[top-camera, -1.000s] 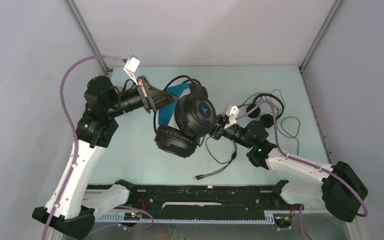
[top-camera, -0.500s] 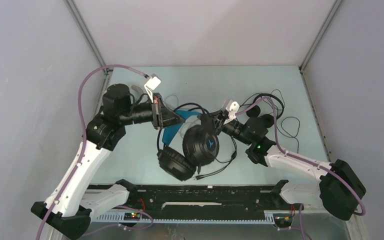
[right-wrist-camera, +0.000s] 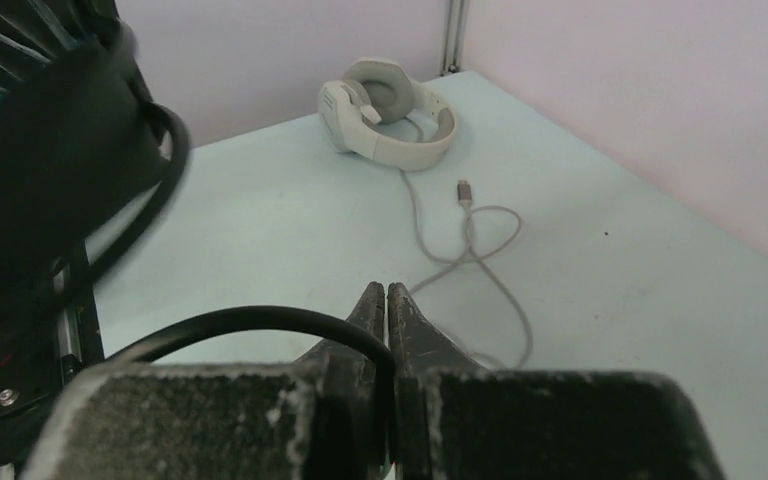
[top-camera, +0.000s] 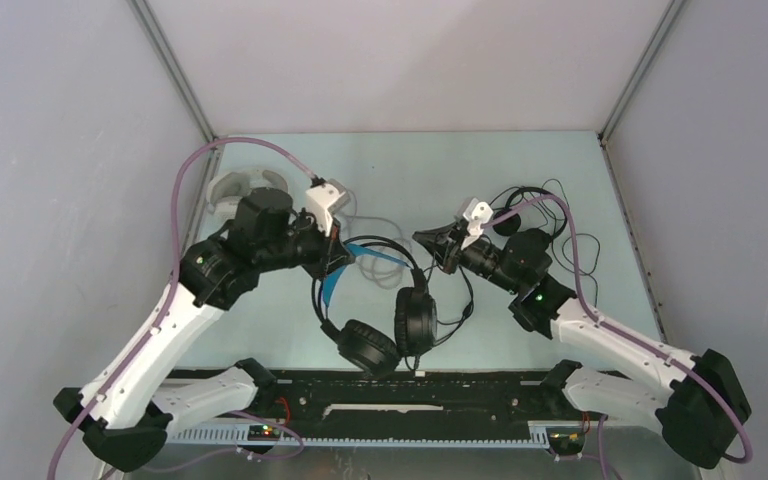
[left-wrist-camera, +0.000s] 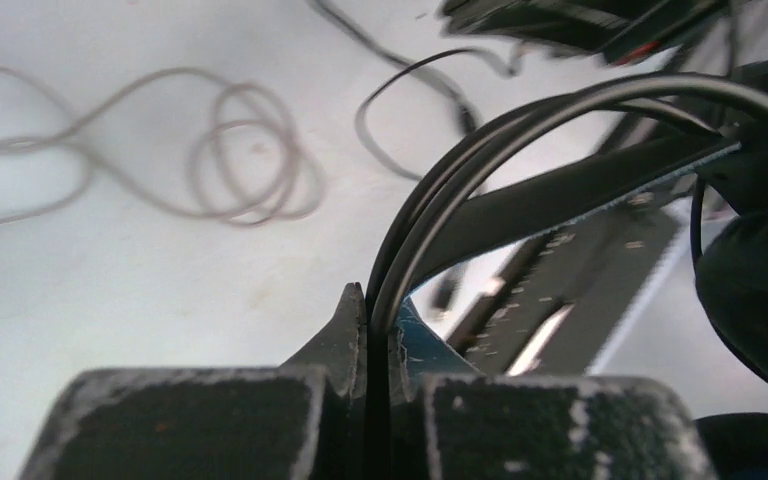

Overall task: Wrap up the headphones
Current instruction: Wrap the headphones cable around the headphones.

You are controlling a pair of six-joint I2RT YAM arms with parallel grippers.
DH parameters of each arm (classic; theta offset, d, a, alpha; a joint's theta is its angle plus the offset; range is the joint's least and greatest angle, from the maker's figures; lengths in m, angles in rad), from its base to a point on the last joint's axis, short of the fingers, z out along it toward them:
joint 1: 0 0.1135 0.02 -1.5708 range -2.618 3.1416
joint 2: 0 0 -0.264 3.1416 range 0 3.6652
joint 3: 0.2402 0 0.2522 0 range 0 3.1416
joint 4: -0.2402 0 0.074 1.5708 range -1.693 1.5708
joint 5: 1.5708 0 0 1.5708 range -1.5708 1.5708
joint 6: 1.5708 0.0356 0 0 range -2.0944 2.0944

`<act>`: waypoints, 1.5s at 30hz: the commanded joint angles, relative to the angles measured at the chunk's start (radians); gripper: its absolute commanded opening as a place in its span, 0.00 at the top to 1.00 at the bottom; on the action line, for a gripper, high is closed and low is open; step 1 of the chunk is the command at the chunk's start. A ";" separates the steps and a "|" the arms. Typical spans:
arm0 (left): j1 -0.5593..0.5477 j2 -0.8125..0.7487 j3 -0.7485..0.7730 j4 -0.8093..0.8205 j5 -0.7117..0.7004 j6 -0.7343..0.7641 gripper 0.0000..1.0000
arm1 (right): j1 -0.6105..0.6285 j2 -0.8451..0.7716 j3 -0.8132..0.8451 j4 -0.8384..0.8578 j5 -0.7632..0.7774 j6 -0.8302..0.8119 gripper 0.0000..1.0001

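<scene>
— Where are the black over-ear headphones (top-camera: 365,347)?
— They hang above the table (top-camera: 520,170) between the two arms, near the front. The left gripper (left-wrist-camera: 370,300) has its fingers pinched tight on the thin black arches of the headband, with the blue band just beside them. The two ear cups dangle low, close to the black rail (top-camera: 480,385) at the near edge.
— And the right gripper (right-wrist-camera: 387,296)?
— Its fingers are pressed together on a black cable (right-wrist-camera: 250,314), which curves off to the left.
— What else lies about?
— The white headphones (right-wrist-camera: 385,115) rest at the far left corner. Their grey cable (right-wrist-camera: 464,190) loops loosely over the table toward the middle, plug end showing. From above, the left arm (top-camera: 210,275) covers part of them. The small black on-ear headphones (top-camera: 506,224) sit at the far right with their thin cord in loose loops beside them, and the right arm (top-camera: 600,335) crosses in front.
— Anything blocking the wrist views?
— In the right wrist view the black pair is a blurred dark mass filling the left side.
</scene>
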 commanded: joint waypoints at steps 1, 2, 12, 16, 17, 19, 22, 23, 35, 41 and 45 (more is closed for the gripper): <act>-0.099 -0.020 0.061 -0.033 -0.446 0.164 1.00 | -0.010 -0.062 0.053 -0.144 -0.014 0.041 1.00; -0.110 -0.018 0.060 -0.033 -0.482 0.184 1.00 | -0.010 -0.064 0.070 -0.196 -0.030 0.057 1.00; -0.232 -0.016 0.012 0.050 -0.778 0.376 1.00 | -0.010 -0.074 0.256 -0.576 -0.123 0.209 1.00; -0.265 -0.015 -0.029 0.106 -0.868 0.419 1.00 | -0.010 -0.075 0.319 -0.640 -0.186 0.255 1.00; -0.270 -0.013 -0.034 0.115 -0.882 0.423 1.00 | -0.010 -0.073 0.331 -0.655 -0.199 0.267 1.00; -0.276 -0.009 -0.051 0.129 -0.900 0.432 1.00 | -0.010 -0.067 0.356 -0.679 -0.213 0.288 1.00; -0.280 -0.018 -0.079 0.150 -0.886 0.446 1.00 | -0.011 -0.060 0.386 -0.699 -0.176 0.300 1.00; -0.281 -0.027 -0.089 0.164 -0.867 0.450 1.00 | -0.011 -0.058 0.389 -0.697 -0.153 0.295 1.00; -0.284 -0.106 -0.175 0.220 -0.639 0.479 1.00 | -0.100 -0.008 0.440 -0.669 -0.174 0.364 1.00; -0.286 -0.093 -0.186 0.224 -0.619 0.490 1.00 | -0.107 0.008 0.449 -0.616 -0.277 0.437 1.00; -0.285 -0.101 -0.190 0.233 -0.589 0.491 1.00 | -0.110 0.029 0.467 -0.628 -0.272 0.453 1.00</act>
